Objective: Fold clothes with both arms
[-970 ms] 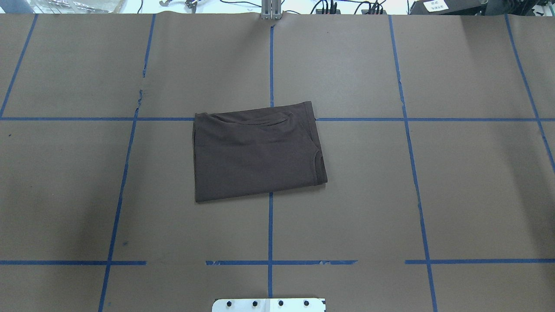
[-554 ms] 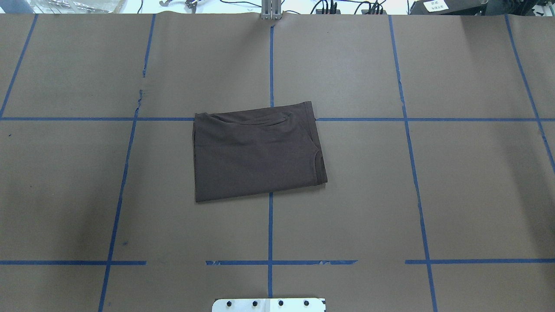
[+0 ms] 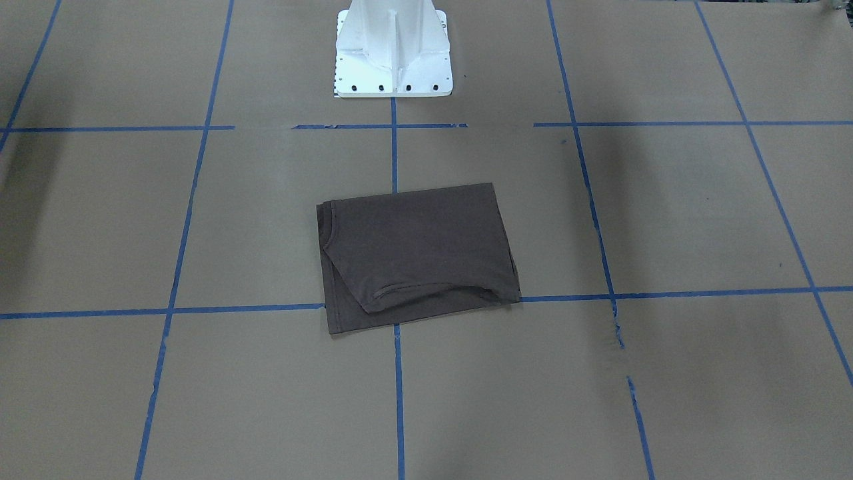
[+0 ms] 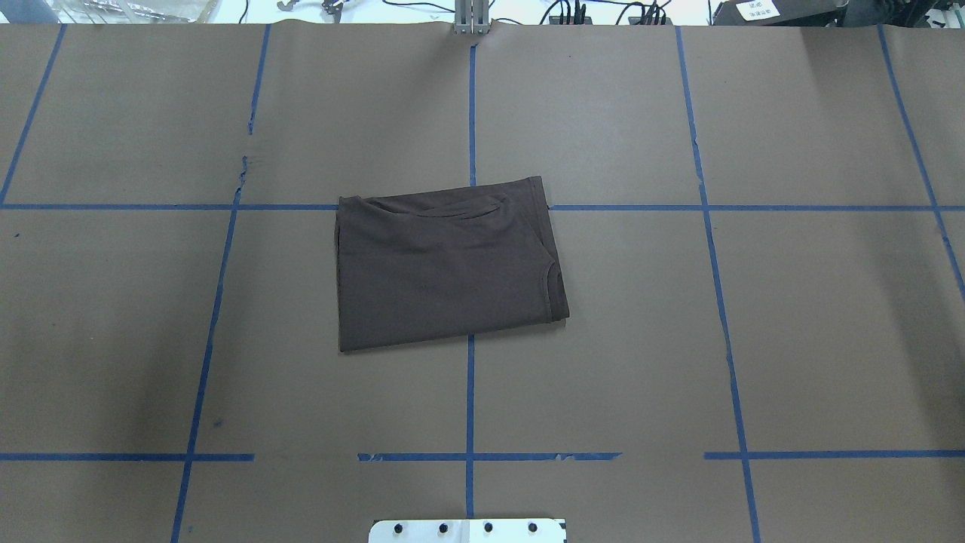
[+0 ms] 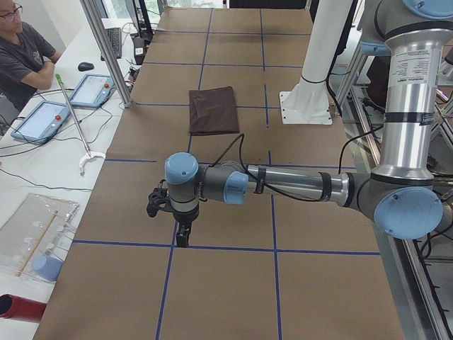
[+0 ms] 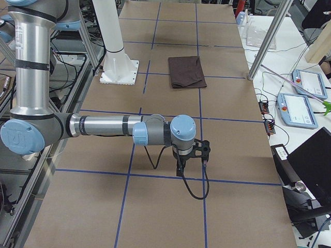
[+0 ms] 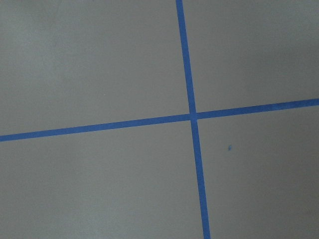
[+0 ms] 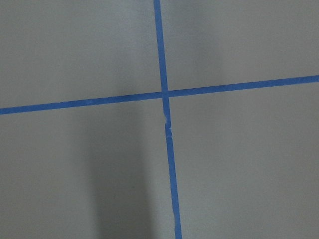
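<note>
The clothes are one dark brown-grey T-shirt, folded into a flat rectangle in the middle of the table. Its ribbed collar edge shows at one side. Neither arm reaches it. My left arm hangs over the table's left end with its gripper pointing down above a blue tape cross, far from the shirt. My right gripper hangs the same way over the right end, away from the shirt. I cannot tell whether either gripper is open or shut. Both wrist views show only brown paper and tape.
Brown paper with a blue tape grid covers the table. The white pedestal base stands at the robot's edge. A person sits beyond the far side by tablets. A laptop lies there too.
</note>
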